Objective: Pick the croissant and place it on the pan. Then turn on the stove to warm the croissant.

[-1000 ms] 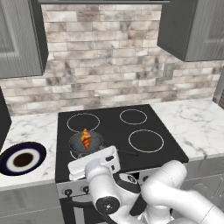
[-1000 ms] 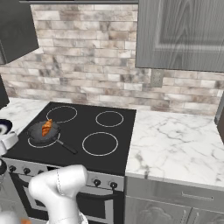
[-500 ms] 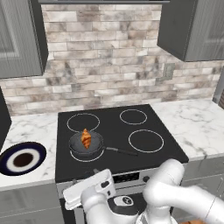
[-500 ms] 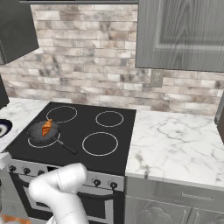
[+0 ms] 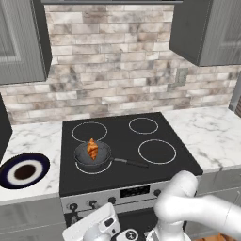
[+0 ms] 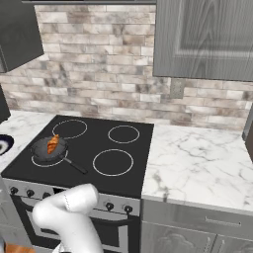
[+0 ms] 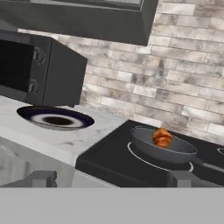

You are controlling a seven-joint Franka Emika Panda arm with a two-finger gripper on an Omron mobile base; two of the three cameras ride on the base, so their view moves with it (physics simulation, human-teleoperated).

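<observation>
You can't read the markings on the stove [image 5: 124, 141] knobs [image 5: 92, 204]; they're too small. The plate [image 6: 4, 144] is cut by the right base view's left edge. In the hand view, the pan [image 7: 164, 148] handle runs off the right edge.

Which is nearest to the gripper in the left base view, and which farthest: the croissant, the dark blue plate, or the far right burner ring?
Gripper sits low, in front of the stove's knob panel.
1. Croissant, in the pan on the front left burner.
2. Dark blue plate, on the counter to the left.
3. Far right burner ring, at the back.
</observation>
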